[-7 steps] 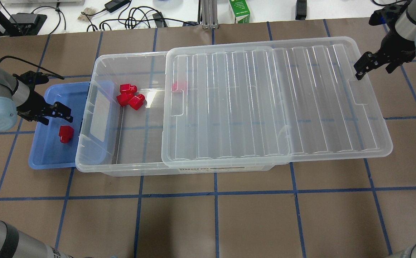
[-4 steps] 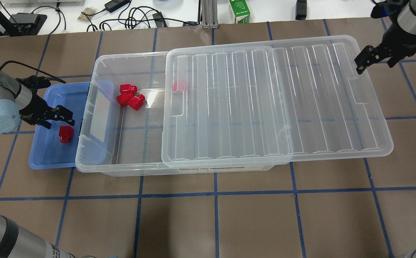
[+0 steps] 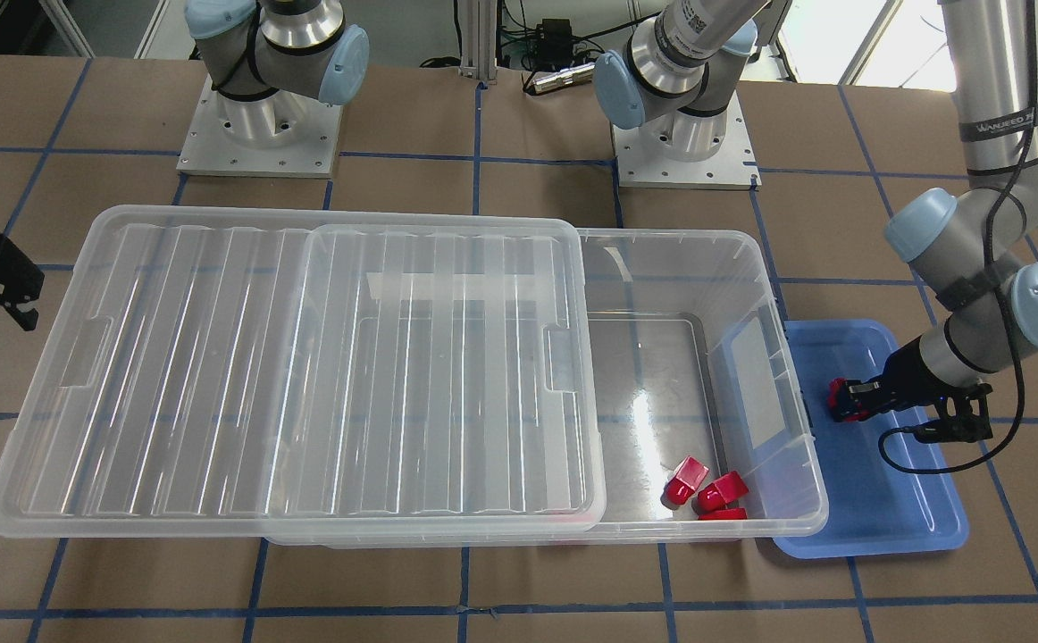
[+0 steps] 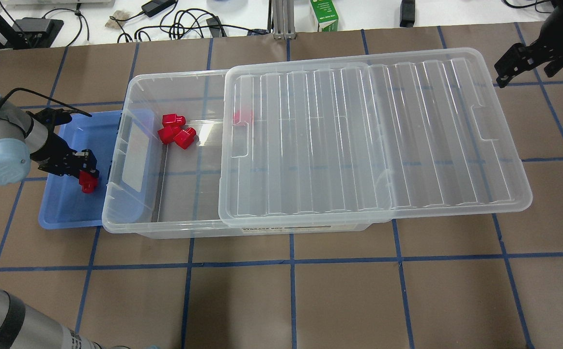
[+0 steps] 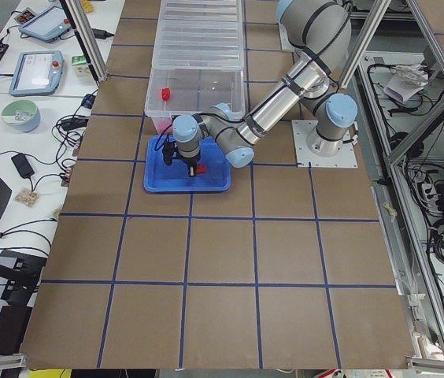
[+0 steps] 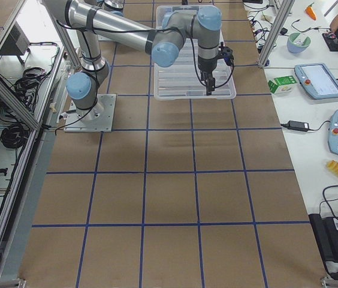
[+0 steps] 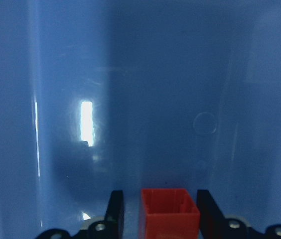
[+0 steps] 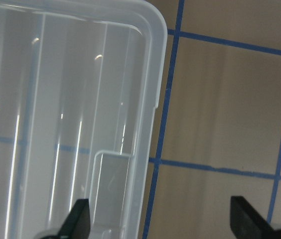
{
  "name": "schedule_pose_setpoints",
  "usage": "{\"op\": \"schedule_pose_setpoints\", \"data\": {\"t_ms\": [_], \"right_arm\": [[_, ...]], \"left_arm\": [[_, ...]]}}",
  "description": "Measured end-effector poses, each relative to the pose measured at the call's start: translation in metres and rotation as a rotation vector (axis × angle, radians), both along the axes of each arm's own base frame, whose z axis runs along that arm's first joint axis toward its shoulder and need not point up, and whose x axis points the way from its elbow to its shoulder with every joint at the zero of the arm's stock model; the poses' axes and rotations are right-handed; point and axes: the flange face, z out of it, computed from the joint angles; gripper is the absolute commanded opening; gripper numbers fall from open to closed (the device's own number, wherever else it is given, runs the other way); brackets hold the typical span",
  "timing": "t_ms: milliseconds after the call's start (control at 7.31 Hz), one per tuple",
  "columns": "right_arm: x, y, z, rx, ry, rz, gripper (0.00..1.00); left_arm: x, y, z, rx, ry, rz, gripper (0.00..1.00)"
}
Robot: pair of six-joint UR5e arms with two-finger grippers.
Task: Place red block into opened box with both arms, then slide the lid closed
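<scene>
Closest in, my left gripper (image 7: pixel 161 211) sits low in the tray (image 4: pixel 58 213) with its fingers spread to either side of the block (image 7: pixel 170 214). A sliver of blue shows on one side, so I judge it is not pinched yet. The block is hard, glossy plastic, light and stiff. I expect it to take a firm squeeze without harm, but to slip or twist if caught on an edge. I would close on its two flat side faces, centred, and keep off the narrower stud. Next along is the box (image 4: pixel 189 194), its left end uncovered, with three blocks (image 4: pixel 175 131) lying in it near the tray-side wall. The lid (image 4: pixel 407 135) covers the rest and overhangs the box's right end. It looks thin, broad and light, likely to flex and skew on the rim, so I would push at the notch (image 8: pixel 111 191) in the middle of its short end. Farthest out, my right gripper (image 8: pixel 161 221) hovers wide open near that end's corner, apparently clear of the lid
</scene>
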Motion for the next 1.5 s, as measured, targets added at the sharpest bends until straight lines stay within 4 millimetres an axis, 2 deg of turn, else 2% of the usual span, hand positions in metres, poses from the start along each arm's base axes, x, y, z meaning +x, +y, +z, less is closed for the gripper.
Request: {"op": "schedule_pose_setpoints", "data": {"t_ms": [137,274,410,547,684,821,957,1094,1231,1368,1504], "right_arm": [[0.017,0.020,0.023,-0.004,-0.002,-0.007,1.00],[0.041,0.031,0.035,-0.001,-0.011,-0.038,1.00],[0.081,0.036,0.039,-0.003,-0.024,-0.073,1.00],[0.133,0.039,0.038,-0.010,-0.043,-0.106,1.00],[0.182,0.043,0.033,-0.017,-0.063,-0.142,1.00],[0.215,0.045,0.030,-0.027,-0.074,-0.158,1.00],[0.230,0.044,0.032,-0.037,-0.076,-0.159,1.00],[0.235,0.041,0.035,-0.043,-0.075,-0.156,1.00],[0.236,0.038,0.036,-0.043,-0.073,-0.154,1.00],[0.236,0.038,0.035,-0.040,-0.071,-0.153,1.00],[0.236,0.038,0.034,-0.038,-0.070,-0.153,1.00]], "left_arm": [[0.003,-0.004,0.013,-0.016,-0.019,-0.002,0.00],[0.008,-0.014,0.043,-0.025,-0.042,-0.010,0.00],[0.005,-0.027,0.091,-0.016,-0.051,-0.023,0.00],[-0.019,-0.038,0.150,-0.012,-0.058,-0.031,0.00],[-0.065,-0.043,0.199,-0.024,-0.066,-0.026,0.00],[-0.120,-0.042,0.230,-0.043,-0.072,-0.020,0.00],[-0.175,-0.036,0.245,-0.052,-0.077,-0.028,0.00],[-0.222,-0.028,0.241,-0.036,-0.081,-0.026,0.00],[-0.255,-0.021,0.220,-0.010,-0.094,-0.016,0.00],[-0.273,-0.013,0.189,-0.015,-0.107,-0.015,0.00],[-0.280,-0.003,0.154,-0.037,-0.114,-0.012,0.00]]}}
